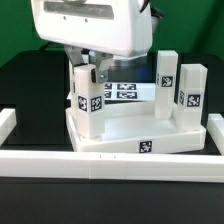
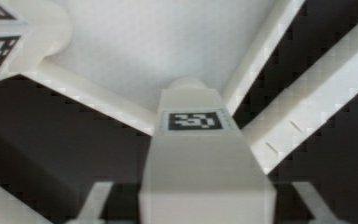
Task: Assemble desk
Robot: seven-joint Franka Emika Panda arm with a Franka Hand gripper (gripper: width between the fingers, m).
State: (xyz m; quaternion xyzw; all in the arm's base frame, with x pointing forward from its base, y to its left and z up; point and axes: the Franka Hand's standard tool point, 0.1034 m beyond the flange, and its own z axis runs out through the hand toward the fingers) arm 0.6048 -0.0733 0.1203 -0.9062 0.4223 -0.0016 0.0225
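Observation:
The white desk top point(image 1: 140, 132) lies flat in the middle of the table, and in the wrist view the desk top point(image 2: 158, 45) fills the far part behind the leg. A white square-bar leg point(image 1: 92, 98) with a black-and-white tag stands upright at the top's corner on the exterior view's left. My gripper point(image 1: 89, 72) is shut on the leg's upper end. Seen from the wrist, the leg point(image 2: 202, 150) runs between my gripper point(image 2: 202, 208) fingers point(image 2: 101, 200), with its tag facing the camera. Two more tagged legs point(image 1: 167, 72) point(image 1: 191, 95) stand upright at the top's right side.
A long white border rail point(image 1: 100, 162) runs across the front and turns up at both ends. The marker board point(image 1: 125, 91) lies flat behind the desk top. The table surface is black.

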